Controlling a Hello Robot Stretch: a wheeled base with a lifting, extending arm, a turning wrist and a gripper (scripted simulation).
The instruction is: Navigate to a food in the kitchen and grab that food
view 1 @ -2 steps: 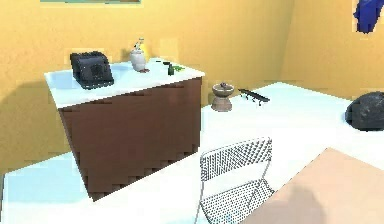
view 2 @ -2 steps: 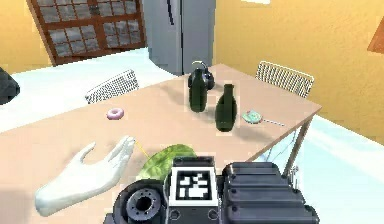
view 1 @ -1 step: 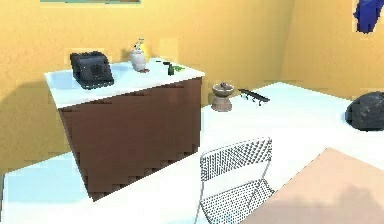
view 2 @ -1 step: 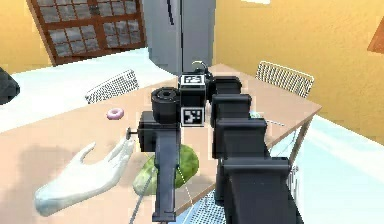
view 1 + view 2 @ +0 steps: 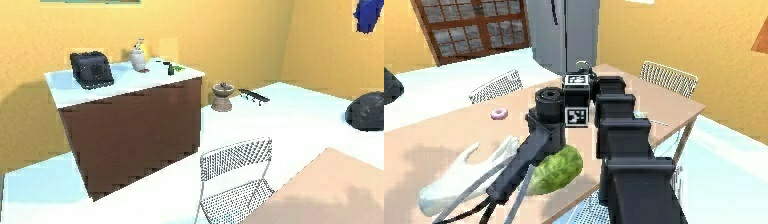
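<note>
Big brown wooden counter with a white top (image 5: 130,125) at the forward view's left, against a yellow wall (image 5: 30,40). On top: a black toaster (image 5: 91,68), a small white vase (image 5: 140,57) and a tiny green thing (image 5: 173,69), too small to tell. On the pale floor (image 5: 300,115) past the counter: a little brown pot (image 5: 223,96), with a thin dark stick-like thing (image 5: 256,97) just beside. Near the bottom: a white wire chair (image 5: 237,172) by a light wooden table (image 5: 325,195). Dark round lump (image 5: 368,112) at the right edge.

In the arm side view: a floppy white thing (image 5: 459,178) lying on the table. Behind: a tall grey fridge (image 5: 549,35) and a brown-framed window (image 5: 474,30).
</note>
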